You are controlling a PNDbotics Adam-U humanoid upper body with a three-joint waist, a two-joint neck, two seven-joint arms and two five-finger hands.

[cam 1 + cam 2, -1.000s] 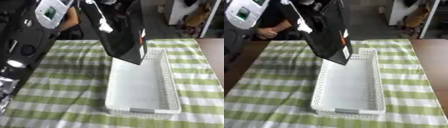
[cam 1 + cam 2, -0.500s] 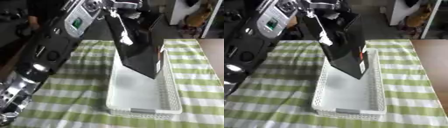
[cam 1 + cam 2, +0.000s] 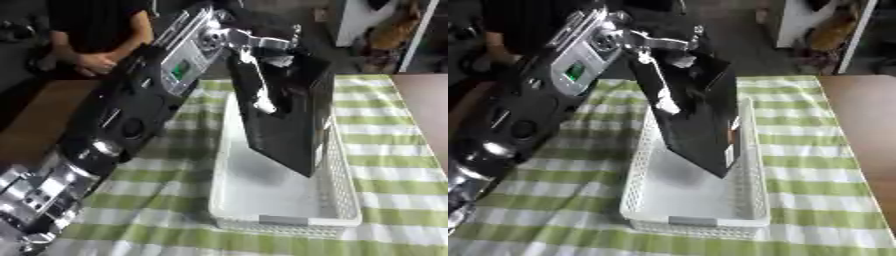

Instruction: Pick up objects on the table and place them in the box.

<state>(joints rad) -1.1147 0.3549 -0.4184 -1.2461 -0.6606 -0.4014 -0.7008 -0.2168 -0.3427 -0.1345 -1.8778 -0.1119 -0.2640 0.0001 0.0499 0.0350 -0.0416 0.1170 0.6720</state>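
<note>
Left robot hand (image 3: 254, 47) grips the top of a flat black rectangular package (image 3: 284, 117), fingers curled round its upper edge. Package hangs tilted over the white perforated plastic box (image 3: 343, 187), lower corner inside it. Box sits on the green-and-white striped surface (image 3: 394, 145). Right robot hand not visible.

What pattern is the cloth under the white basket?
Green and white stripes on the tablecloth, clearest in the left eye view, all round the white plastic mesh basket.
</note>
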